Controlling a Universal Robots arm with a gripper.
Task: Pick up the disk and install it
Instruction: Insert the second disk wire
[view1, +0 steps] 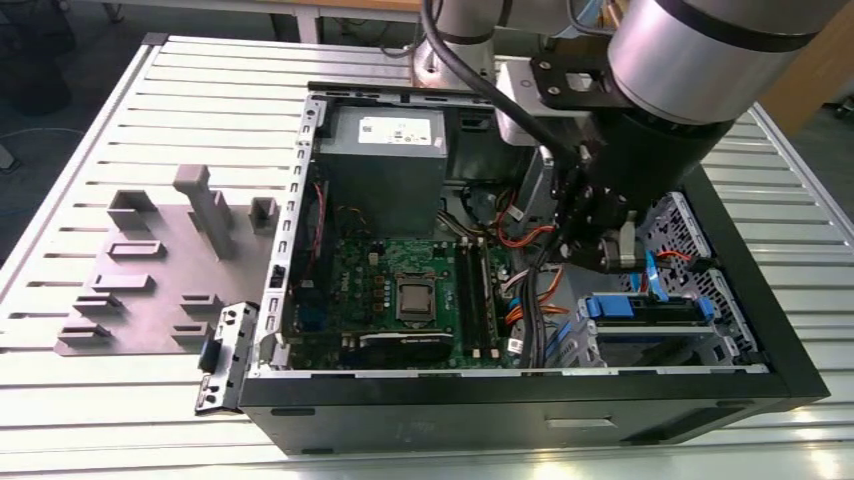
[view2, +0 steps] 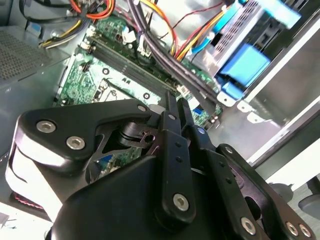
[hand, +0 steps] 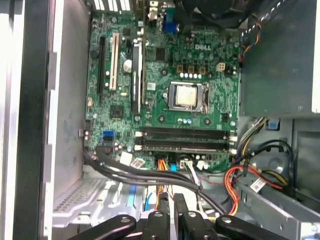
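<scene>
Gripper (view2: 172, 107) hangs inside the open computer case (view1: 747, 350) over the cable bundle, fingers nearly closed, most likely holding something thin. Disk (view1: 650, 308) lies in the drive cage by the exterior view's right wall, blue rails showing. Judged rigid, moderately heavy, shock-sensitive; best gripped across its plastic rails.

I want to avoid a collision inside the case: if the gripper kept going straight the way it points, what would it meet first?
Probably the bundle of black cables just beyond the gripper, with the green motherboard and its memory slots behind. Depth is hard to judge.
</scene>
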